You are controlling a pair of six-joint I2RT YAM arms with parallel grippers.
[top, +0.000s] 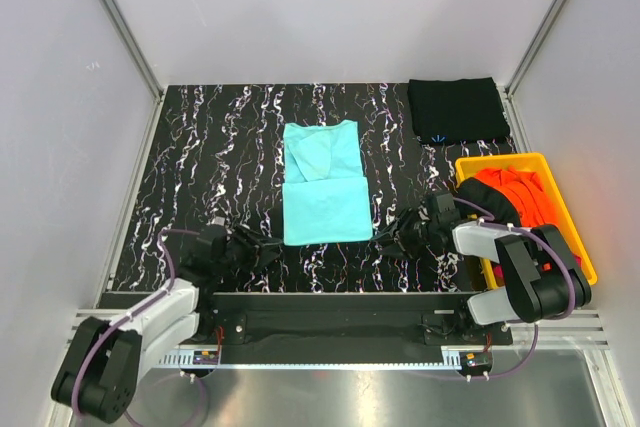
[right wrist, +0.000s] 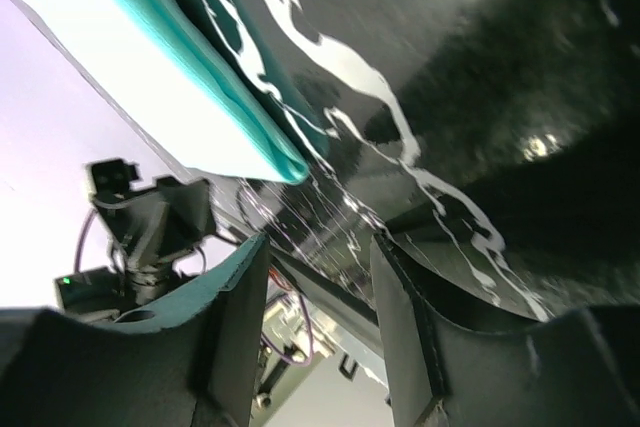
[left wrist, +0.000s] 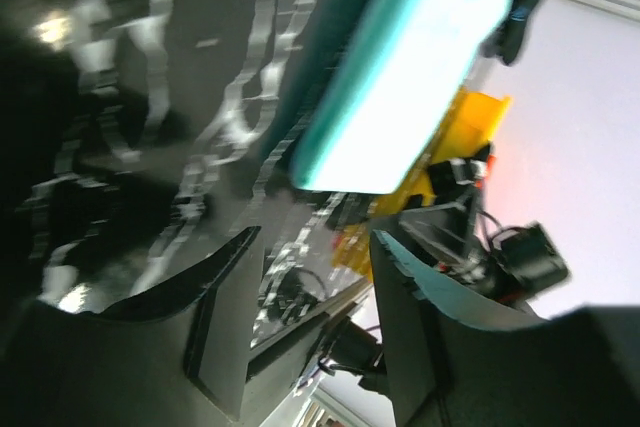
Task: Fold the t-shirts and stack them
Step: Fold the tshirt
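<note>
Top external view: light teal t-shirt (top: 322,187) lies mid tabletop (top: 200,167), part-folded, near half a neat rectangle. Left fingers (top: 270,247) & right fingers (top: 388,239) sit low, just beside its near corners, each pair apart w/ nothing between. Black t-shirt (top: 458,110) lies folded at far right corner. Yellow bin (top: 500,159) at right edge holds orange t-shirt (top: 520,197); right arm overlaps bin's near side. Wrist views are blurry and show the teal edge ahead of the fingers.

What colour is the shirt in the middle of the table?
The shirt is light teal. The top external view shows it best.
</note>
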